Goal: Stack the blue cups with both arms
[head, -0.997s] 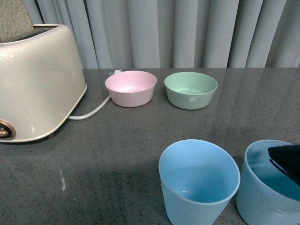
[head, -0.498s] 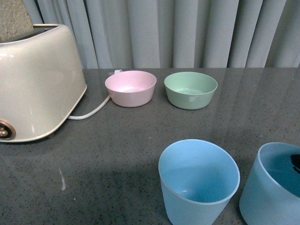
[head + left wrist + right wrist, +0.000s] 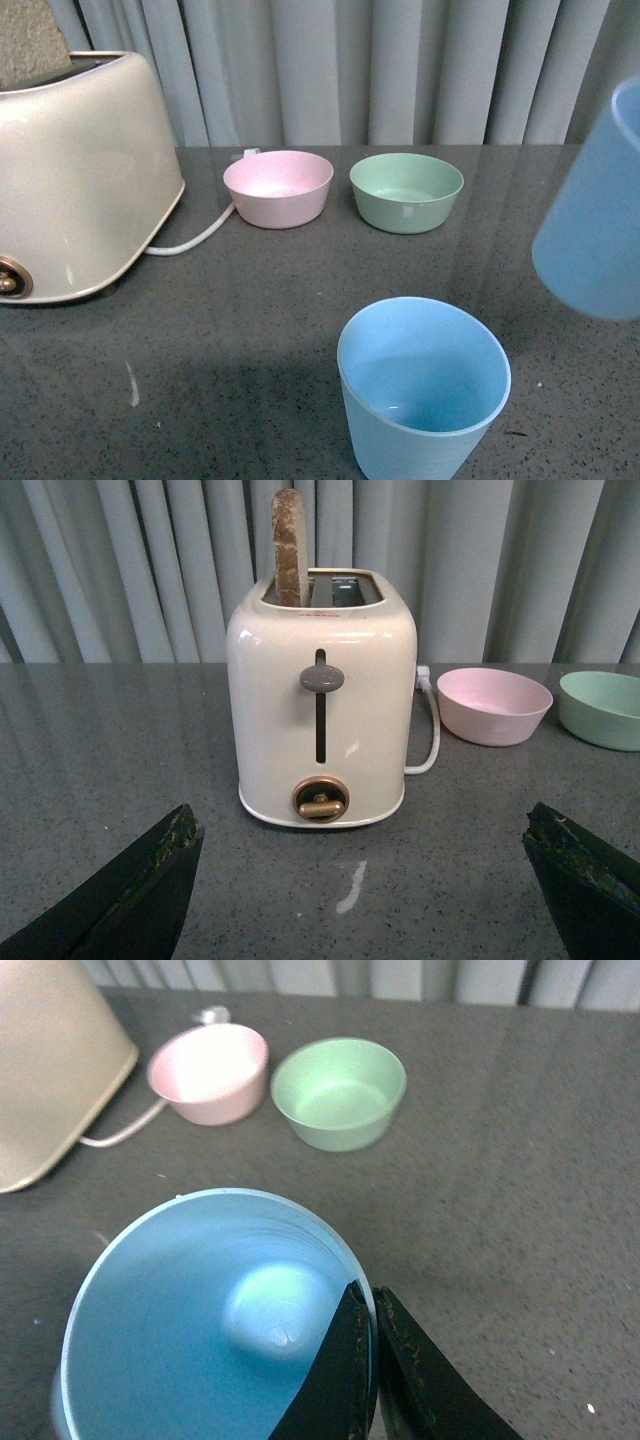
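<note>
One light-blue cup (image 3: 424,388) stands upright and empty on the dark table near the front edge. The second blue cup (image 3: 592,215) hangs in the air at the right of the front view, above and to the right of the first. My right gripper (image 3: 372,1345) is shut on this cup's rim (image 3: 215,1310), one finger inside the wall and one outside. My left gripper (image 3: 365,865) is open, its two black fingertips (image 3: 165,855) wide apart over bare tabletop facing the toaster. Neither cup shows in the left wrist view.
A cream toaster (image 3: 75,175) with a bread slice (image 3: 291,545) stands at the left, its white cord (image 3: 195,240) trailing toward the bowls. A pink bowl (image 3: 279,187) and a green bowl (image 3: 407,190) sit at the back before grey curtains.
The cup in my right gripper has risen from the table beside the standing cup to well above it at the right. The standing cup and bowls stayed put.
</note>
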You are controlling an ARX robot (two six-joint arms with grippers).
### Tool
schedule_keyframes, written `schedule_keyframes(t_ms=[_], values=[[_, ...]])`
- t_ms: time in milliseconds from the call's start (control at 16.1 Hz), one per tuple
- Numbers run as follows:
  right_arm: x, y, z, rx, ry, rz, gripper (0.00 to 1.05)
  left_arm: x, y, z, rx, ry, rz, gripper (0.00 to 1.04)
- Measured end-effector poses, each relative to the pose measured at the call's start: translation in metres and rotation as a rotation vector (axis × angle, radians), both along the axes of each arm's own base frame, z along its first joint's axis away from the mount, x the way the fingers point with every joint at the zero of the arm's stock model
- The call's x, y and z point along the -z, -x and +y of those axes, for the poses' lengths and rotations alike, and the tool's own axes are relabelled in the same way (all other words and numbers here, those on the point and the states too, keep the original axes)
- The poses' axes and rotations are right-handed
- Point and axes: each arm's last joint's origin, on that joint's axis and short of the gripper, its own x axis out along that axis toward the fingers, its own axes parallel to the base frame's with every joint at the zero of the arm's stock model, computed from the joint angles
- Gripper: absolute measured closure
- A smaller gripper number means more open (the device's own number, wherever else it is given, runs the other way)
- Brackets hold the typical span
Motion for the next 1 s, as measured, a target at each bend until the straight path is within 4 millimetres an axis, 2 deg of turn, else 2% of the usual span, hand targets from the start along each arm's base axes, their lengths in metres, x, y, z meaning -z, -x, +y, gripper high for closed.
schedule_keyframes(t_ms=[125, 249, 623, 747, 997], values=[[-0.02, 0.009, 0.011, -0.077, -0.026, -0.032, 1.03, 0.0, 0.0, 0.0, 0.0, 0.0, 0.0, 0.07], [-0.021, 0.015, 0.023, -0.107, -0.035, -0.021, 1.03, 0.0, 0.0, 0.0, 0.0, 0.0, 0.0, 0.07], [-0.005, 0.008, 0.038, -0.094, -0.069, 0.029, 1.03, 0.0, 0.0, 0.0, 0.0, 0.0, 0.0, 0.07], [0.009, 0.006, 0.042, -0.17, -0.073, 0.098, 1.03, 0.0, 0.0, 0.0, 0.0, 0.0, 0.0, 0.07], [0.013, -0.006, 0.03, -0.108, -0.092, 0.104, 1.03, 0.0, 0.0, 0.0, 0.0, 0.0, 0.0, 0.07]])
